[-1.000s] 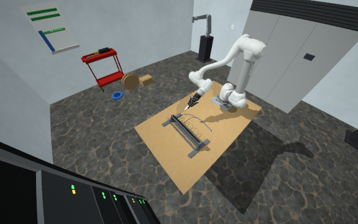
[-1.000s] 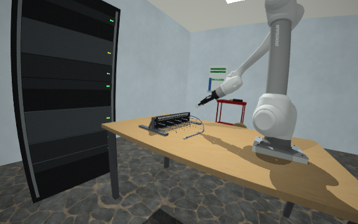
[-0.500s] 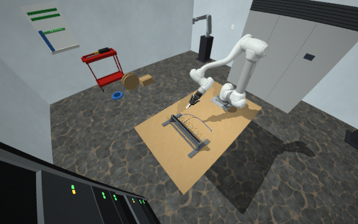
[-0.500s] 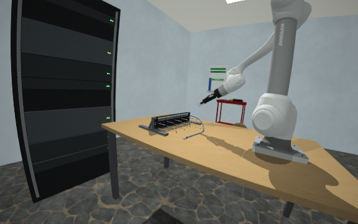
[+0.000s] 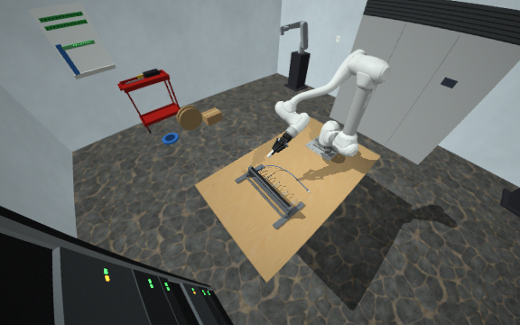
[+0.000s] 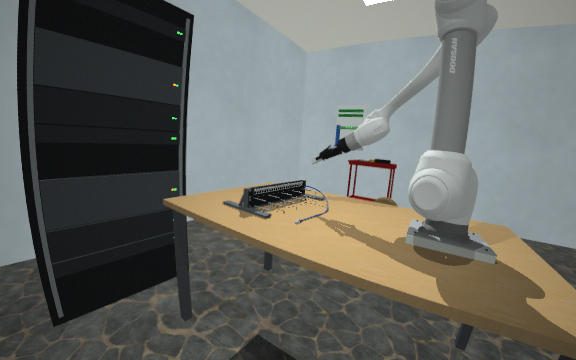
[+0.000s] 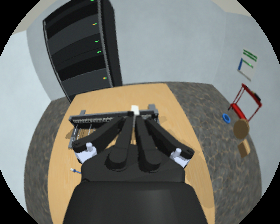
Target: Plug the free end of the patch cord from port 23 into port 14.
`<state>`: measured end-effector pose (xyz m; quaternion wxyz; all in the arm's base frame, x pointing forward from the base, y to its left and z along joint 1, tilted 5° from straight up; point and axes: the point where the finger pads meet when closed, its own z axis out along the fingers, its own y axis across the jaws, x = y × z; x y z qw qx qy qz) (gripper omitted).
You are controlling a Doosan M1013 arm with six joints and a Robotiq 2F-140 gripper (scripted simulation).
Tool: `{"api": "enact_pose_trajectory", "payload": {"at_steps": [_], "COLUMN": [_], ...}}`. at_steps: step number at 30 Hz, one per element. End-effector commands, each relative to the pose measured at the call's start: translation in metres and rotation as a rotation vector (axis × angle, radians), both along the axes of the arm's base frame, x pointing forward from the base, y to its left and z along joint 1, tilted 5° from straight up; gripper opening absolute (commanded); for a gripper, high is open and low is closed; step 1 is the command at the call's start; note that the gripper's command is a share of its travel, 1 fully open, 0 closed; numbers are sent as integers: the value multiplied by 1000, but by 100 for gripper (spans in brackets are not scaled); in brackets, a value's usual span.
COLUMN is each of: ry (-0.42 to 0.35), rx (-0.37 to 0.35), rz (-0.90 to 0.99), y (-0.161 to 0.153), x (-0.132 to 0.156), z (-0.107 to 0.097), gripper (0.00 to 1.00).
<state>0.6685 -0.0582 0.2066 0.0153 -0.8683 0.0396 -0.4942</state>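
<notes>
The patch-panel rack (image 5: pixel 270 192) (image 6: pixel 274 193) (image 7: pixel 96 120) stands on the wooden table (image 5: pixel 242 226) (image 6: pixel 368 250) (image 7: pixel 63 156). A blue-grey patch cord (image 5: pixel 287 170) (image 6: pixel 321 207) arcs from the rack's port 23 end down onto the table. Its free end (image 5: pixel 309 191) (image 6: pixel 298 220) lies loose on the table top in front of the rack. My gripper (image 5: pixel 269 154) (image 6: pixel 316 161) (image 7: pixel 134 110) is shut and empty. It hangs in the air above and behind the rack's port 23 end, clear of the cord and rack.
The robot's base (image 5: pixel 332 146) (image 6: pixel 448 245) is bolted near the table's far corner. A tall black server cabinet (image 6: pixel 108 150) (image 7: pixel 80 43) stands beyond the table edge on the rack's far side. A red cart (image 5: pixel 149 97) (image 6: pixel 372 175) stands on the floor.
</notes>
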Motion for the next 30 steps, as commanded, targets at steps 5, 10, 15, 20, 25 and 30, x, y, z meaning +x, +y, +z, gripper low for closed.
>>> {"api": "enact_pose_trajectory", "payload": {"at_steps": [5, 10, 15, 20, 25, 30], "ry": [-151, -209, -229, -241, -219, -166], "rx": [137, 218, 258, 329, 382, 430], "rz": [-179, -311, -388, -552, -693, -835], "y": [7, 1, -3, -10, -11, -4], "x": [50, 68, 75, 78, 71, 57], "z": [40, 55, 58, 53, 38, 13], "gripper": [0, 0, 0, 0, 0, 0]}}
